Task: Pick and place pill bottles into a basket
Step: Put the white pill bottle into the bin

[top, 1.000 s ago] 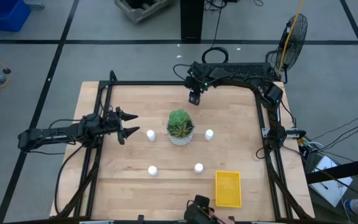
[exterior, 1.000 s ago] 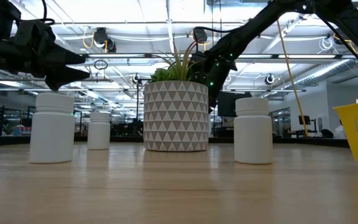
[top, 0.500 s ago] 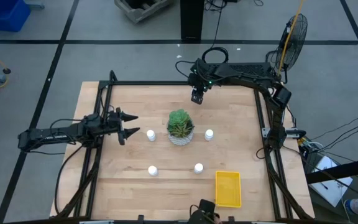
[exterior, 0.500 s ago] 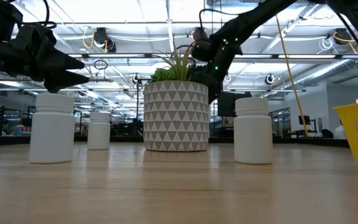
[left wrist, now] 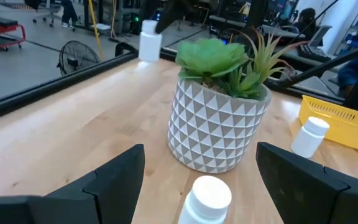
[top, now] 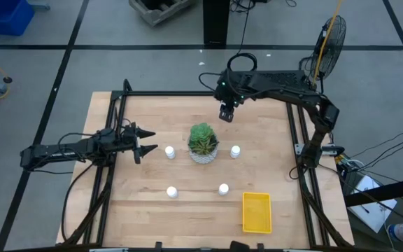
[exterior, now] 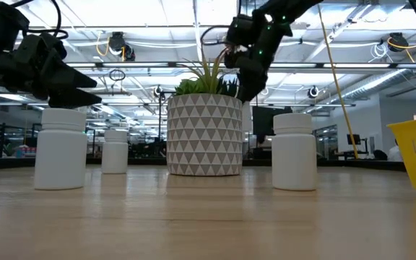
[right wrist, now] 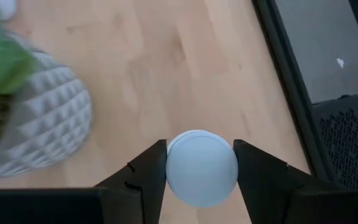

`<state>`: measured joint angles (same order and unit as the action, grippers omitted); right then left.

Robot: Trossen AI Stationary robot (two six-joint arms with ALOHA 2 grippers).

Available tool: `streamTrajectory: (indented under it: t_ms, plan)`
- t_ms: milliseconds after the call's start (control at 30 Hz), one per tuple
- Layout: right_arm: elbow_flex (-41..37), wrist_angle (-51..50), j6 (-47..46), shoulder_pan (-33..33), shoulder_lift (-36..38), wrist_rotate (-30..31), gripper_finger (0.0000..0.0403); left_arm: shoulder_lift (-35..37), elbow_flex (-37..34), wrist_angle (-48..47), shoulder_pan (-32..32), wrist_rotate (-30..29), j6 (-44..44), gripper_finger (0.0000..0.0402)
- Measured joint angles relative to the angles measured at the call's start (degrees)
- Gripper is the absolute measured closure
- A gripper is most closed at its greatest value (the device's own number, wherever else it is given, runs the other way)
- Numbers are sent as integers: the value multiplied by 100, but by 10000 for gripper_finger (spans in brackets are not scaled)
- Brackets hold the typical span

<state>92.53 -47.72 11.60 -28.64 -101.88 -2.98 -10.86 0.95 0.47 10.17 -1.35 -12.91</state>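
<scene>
- Wooden table (top: 152, 210) under me carries everything, and by my reading the task is barely begun: nothing lies in the yellow basket (top: 256, 212) by the near edge toward the right corner.
- Potted plant (top: 203, 143) sits mid-table, the bulkiest thing here; it stands between my two arms and close to two bottles, so I judge it the main thing to steer around.
- My right end effector (right wrist: 200, 167) hangs above the table toward the far edge, just beyond the plant, clamped on one pill bottle (right wrist: 202, 168) whose white cap fills the gap between the fingers; it is well apart from the basket.
- My left end effector (top: 144, 140) hovers near the left edge, fingers spread wide and holding nothing, pointed at the bottle beside the plant (top: 169, 151).
- Four bottles stand on the table: that one, another just right of the plant (top: 236, 150), and two nearer the near edge (top: 172, 191) (top: 224, 189).
- So five placements remain, one of them in hand.
</scene>
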Motion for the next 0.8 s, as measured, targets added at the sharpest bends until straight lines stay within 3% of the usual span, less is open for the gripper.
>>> streamTrajectory:
  t_ms: [800]
  plan:
    - [7, -1267, -1046, 1230, 1017, -2, 240, -1, 4, -79, 0, 40, -83, 91]
